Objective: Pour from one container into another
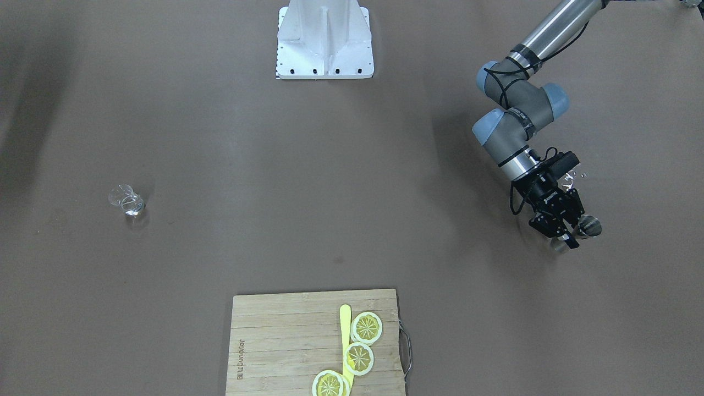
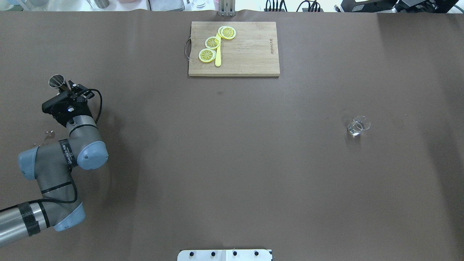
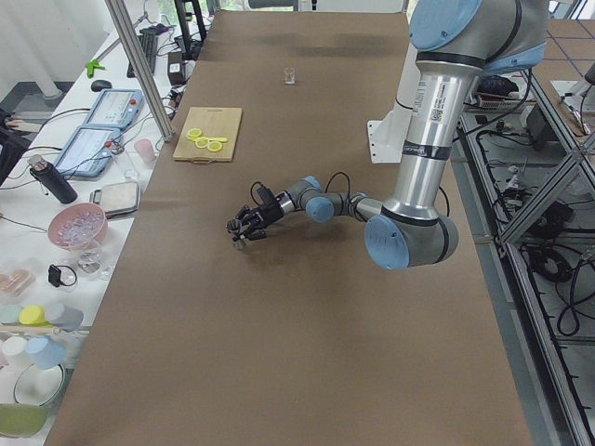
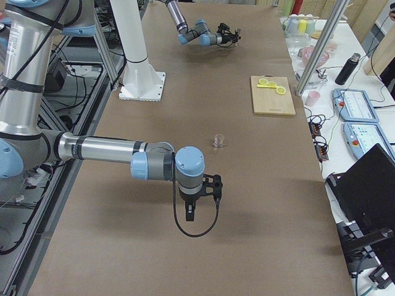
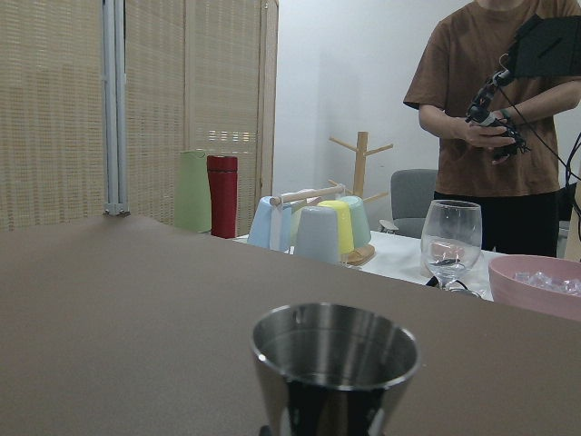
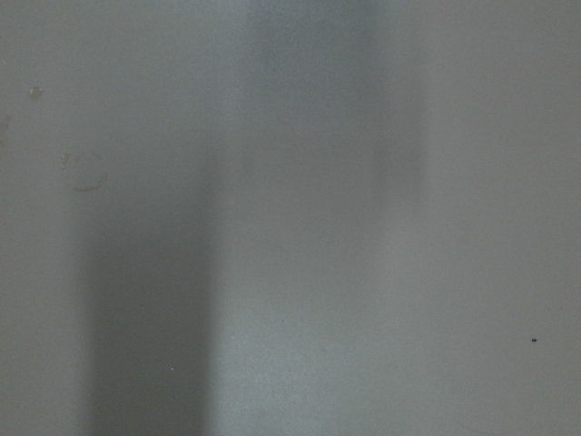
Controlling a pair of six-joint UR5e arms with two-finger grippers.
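Note:
A steel cup (image 1: 589,225) (image 2: 57,81) stands upright near the table's left end, and my left gripper (image 1: 564,237) (image 2: 65,90) is partly open around its lower part. Its open rim fills the bottom of the left wrist view (image 5: 334,368); my fingers are hidden there, and I cannot see whether anything is inside. A small clear glass (image 1: 126,200) (image 2: 358,126) (image 4: 218,141) stands alone far off on the right half of the table. My right gripper (image 4: 190,214) points down over bare table short of that glass; I cannot tell whether it is open or shut.
A wooden cutting board (image 1: 275,341) (image 2: 250,50) with lemon slices (image 2: 212,42) and a yellow knife lies at the far middle edge. Another small clear glass object (image 1: 575,176) (image 2: 49,134) sits beside my left wrist. An operator (image 5: 495,100) stands beyond the table's far side.

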